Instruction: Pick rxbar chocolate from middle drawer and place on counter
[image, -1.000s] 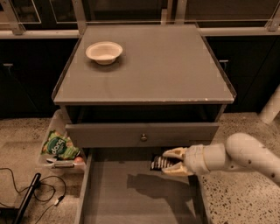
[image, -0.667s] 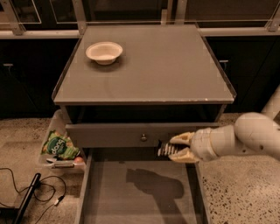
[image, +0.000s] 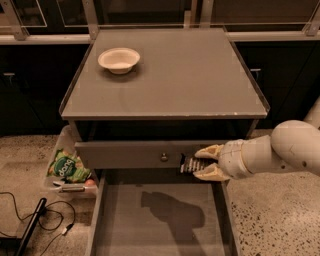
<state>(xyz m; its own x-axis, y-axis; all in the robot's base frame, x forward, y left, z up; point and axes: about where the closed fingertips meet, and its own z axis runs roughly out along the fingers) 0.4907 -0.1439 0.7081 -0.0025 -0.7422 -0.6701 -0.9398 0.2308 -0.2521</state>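
My gripper (image: 204, 163) is shut on the rxbar chocolate (image: 190, 165), a small black wrapper with white print. It holds the bar in the air in front of the upper drawer's grey front, above the back right part of the open middle drawer (image: 160, 220). The drawer floor is bare and carries the arm's shadow. The counter (image: 180, 75) lies above and behind the gripper. The white arm reaches in from the right.
A pale bowl (image: 119, 59) stands on the counter's back left. The upper drawer's grey front has a small brass knob (image: 164, 157). A bin with a green snack bag (image: 67, 167) sits on the floor at left. Black cables (image: 30, 220) lie at lower left.
The gripper has lifted the bar up out of the middle drawer, to the level of the upper drawer's front. The arm has risen with it.
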